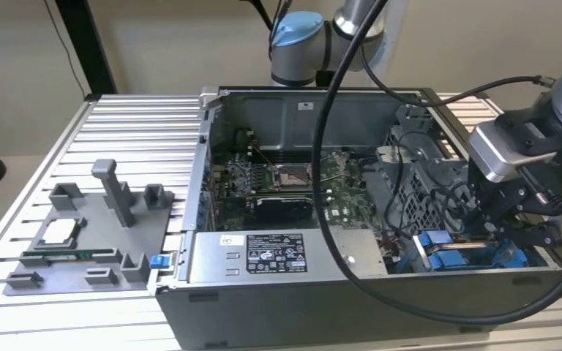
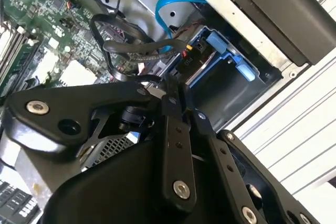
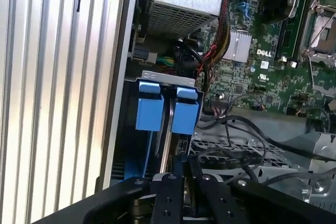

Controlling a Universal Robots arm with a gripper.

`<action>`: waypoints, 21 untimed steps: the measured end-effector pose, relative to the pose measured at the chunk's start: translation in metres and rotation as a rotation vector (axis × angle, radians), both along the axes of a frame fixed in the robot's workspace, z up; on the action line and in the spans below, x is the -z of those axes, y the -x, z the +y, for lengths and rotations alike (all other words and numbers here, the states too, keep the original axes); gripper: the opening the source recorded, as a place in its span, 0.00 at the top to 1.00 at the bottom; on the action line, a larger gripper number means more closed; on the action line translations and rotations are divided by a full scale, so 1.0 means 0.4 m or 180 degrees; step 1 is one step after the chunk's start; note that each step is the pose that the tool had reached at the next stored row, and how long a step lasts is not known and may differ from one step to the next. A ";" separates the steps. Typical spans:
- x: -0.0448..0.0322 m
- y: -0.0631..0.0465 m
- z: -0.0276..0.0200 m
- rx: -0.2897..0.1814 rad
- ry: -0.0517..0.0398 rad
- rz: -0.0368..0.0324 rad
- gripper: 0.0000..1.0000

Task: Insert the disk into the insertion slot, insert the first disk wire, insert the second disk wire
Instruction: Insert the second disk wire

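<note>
In the exterior view, my gripper (image 1: 515,219) hangs over the insertion slot (image 1: 462,256), blue-railed, at the case's corner. In the second wrist view, black ribbed cables (image 2: 126,45) loop close; I judge they could snag. In the first wrist view, the fingers look nearly together, and the disk (image 3: 168,116) sits edge-on between smooth blue tabs.

An open grey computer case (image 1: 359,292) sits on a ribbed aluminium table (image 1: 125,139), its green motherboard (image 1: 291,179) exposed beside a grey labelled power-supply box (image 1: 281,256). Toward the exterior view's left, a grey fixture tray (image 1: 91,241) (fitted with upright posts) lies flat on the table. A blue ribbon cable (image 2: 176,1) curls inside the case.
</note>
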State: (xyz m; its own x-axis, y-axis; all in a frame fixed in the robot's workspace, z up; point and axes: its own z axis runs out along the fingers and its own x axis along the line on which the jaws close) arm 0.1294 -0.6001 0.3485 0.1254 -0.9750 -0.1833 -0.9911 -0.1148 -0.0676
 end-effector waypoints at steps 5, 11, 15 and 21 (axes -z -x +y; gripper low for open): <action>0.001 0.000 0.000 0.0091 0.0001 0.0000 1.00; 0.004 0.000 0.003 0.0092 0.0001 -0.0005 1.00; 0.007 0.000 0.004 0.0092 0.0002 -0.0010 1.00; 0.010 -0.001 0.006 0.0092 0.0001 -0.0018 1.00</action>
State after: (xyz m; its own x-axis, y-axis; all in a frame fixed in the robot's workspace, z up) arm 0.1297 -0.5975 0.3444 0.0981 -0.9783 -0.1823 -0.9936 -0.0860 -0.0731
